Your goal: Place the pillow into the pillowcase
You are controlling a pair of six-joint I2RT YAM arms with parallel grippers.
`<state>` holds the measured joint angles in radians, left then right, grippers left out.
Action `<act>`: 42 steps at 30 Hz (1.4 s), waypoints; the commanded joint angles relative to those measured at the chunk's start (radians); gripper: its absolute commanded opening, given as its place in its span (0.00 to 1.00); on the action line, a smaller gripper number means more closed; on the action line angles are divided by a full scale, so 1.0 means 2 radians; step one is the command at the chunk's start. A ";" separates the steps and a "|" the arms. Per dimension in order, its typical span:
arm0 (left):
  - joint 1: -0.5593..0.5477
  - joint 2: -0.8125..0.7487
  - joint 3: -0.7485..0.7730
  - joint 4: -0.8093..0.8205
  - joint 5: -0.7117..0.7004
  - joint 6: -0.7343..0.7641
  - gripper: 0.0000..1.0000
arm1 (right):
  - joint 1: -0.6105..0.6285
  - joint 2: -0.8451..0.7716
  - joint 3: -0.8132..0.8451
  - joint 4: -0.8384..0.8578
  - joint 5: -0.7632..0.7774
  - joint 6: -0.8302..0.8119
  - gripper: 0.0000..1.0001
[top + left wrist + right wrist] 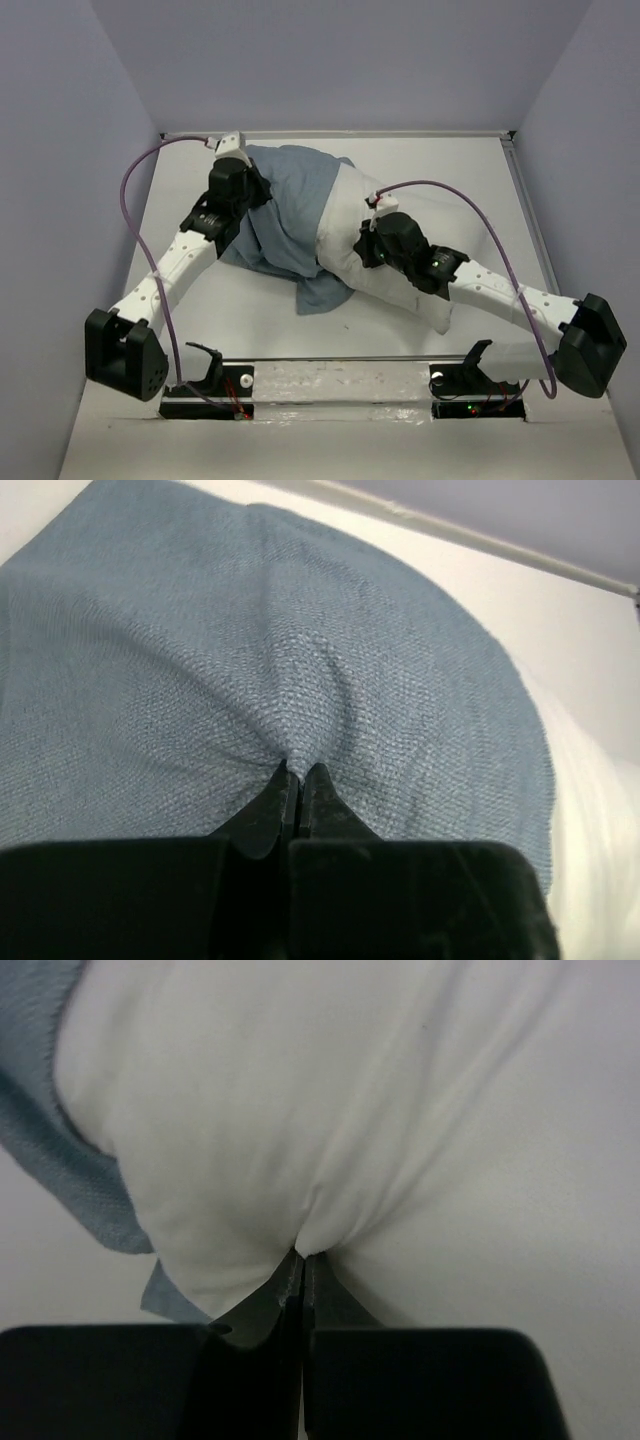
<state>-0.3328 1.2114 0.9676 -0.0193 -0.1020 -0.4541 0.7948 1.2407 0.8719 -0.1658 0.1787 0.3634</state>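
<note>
Pillow (343, 232) lies slantwise on the tabletop (470, 190). Its left edge touches the pillowcase (292, 195), which is bunched beside it toward the far left. Left tool (298, 776) is closed, pinching a pucker of pillowcase cloth. Right tool (302, 1258) is closed, pinching a fold of the pillow. Whether any part of the pillow sits inside the pillowcase cannot be told.

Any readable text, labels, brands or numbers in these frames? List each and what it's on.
No readable text in any view.
pillowcase: plain blue-grey weave, no print or label showing.
pillow: plain white, nothing printed showing.
arm bases: only small red and green lights, no legible marking.
</note>
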 commanded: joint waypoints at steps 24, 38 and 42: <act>-0.239 0.046 0.071 0.006 -0.199 0.157 0.86 | 0.057 -0.033 0.013 0.040 0.044 0.048 0.00; -0.239 0.194 0.167 0.049 -0.219 0.253 0.72 | 0.057 -0.079 -0.016 0.040 0.030 0.053 0.00; -0.239 0.218 0.180 0.060 -0.243 0.283 0.70 | 0.057 -0.078 -0.013 0.040 0.033 0.051 0.00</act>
<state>-0.8055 1.6077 1.2709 0.0391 -0.5018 0.0231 0.9035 1.1069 0.8349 -0.1276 0.2588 0.4618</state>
